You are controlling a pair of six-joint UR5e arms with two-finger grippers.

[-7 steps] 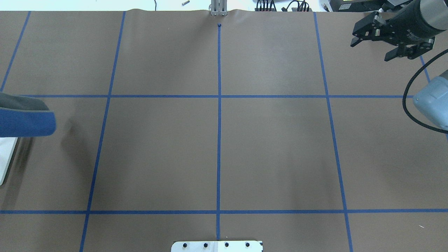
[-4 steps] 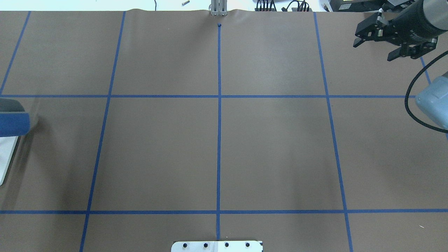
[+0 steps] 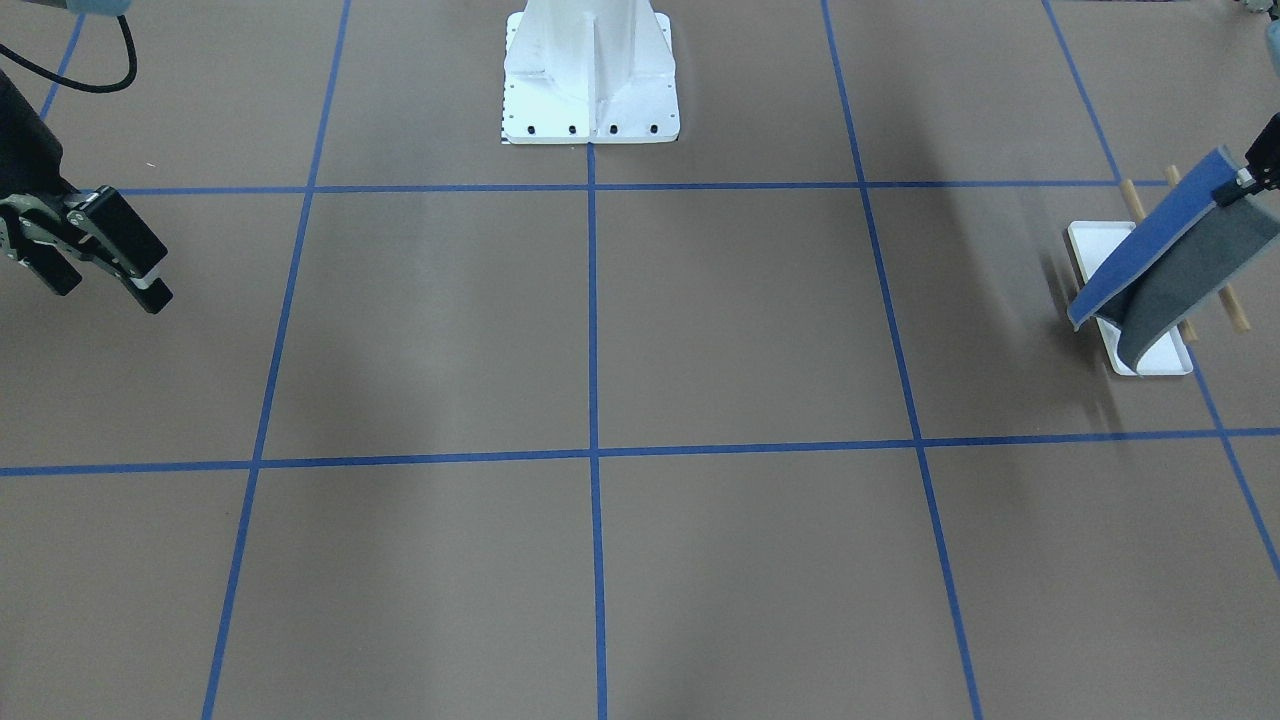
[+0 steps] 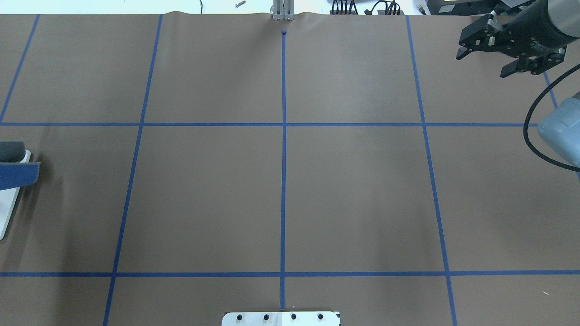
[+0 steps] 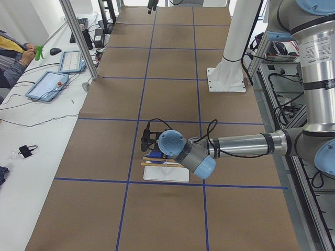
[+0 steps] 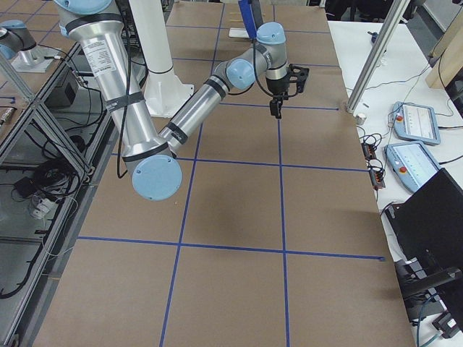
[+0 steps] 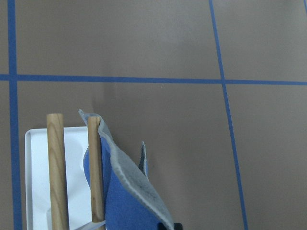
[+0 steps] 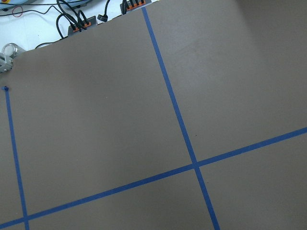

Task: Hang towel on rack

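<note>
Reading left gripper [image 3: 1243,183] as pinched tight on the middle of the towel's top edge. Going by the front view, with only a sliver of finger in the wrist view. Holding towel slanted over the rack [image 3: 1232,308], lower end hanging above the white tray [image 7: 36,143], pale edge touching one wooden rod [image 7: 95,167], clear of the other. Not draped over either rod, by the look of it.

Could slide off that rod's outer side onto the tray or table [image 3: 600,320] if let go now, with most of the cloth on one side. Could also snag the rod and tip the light rack if dragged across too low. Single mid-edge grip, so expect swing and twist.

Looks limp, curled into a loose fold: bright blue on one face, dark grey on the other, pale stitched border.

Farther off, seeing right gripper [image 4: 482,63] spread wide, nothing in it, well apart from all this.
</note>
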